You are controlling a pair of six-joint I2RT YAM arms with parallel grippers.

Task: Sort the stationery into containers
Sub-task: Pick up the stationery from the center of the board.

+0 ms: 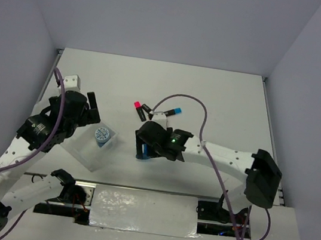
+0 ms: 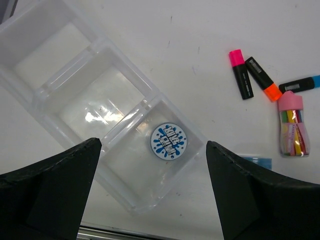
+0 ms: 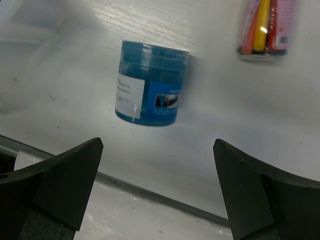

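Observation:
The joined translucent trays (image 2: 75, 75) lie at the left, also in the top view (image 1: 86, 152). One blue patterned jar stands upright in the end compartment; the other two compartments are bare. My left gripper (image 2: 152, 200) is open and empty above that compartment. A second blue jar (image 3: 150, 82) lies on its side on the table, ahead of my open, empty right gripper (image 3: 157, 200). The pink-capped (image 2: 240, 74), orange-capped (image 2: 262, 79) and blue-capped (image 2: 300, 84) markers and the pink-topped pack of coloured pens lie together on the table beyond it.
The table's near edge (image 3: 150, 192) runs just below the right gripper. A purple cable (image 1: 201, 111) arcs over the table behind the right arm. Grey walls close in the table on three sides.

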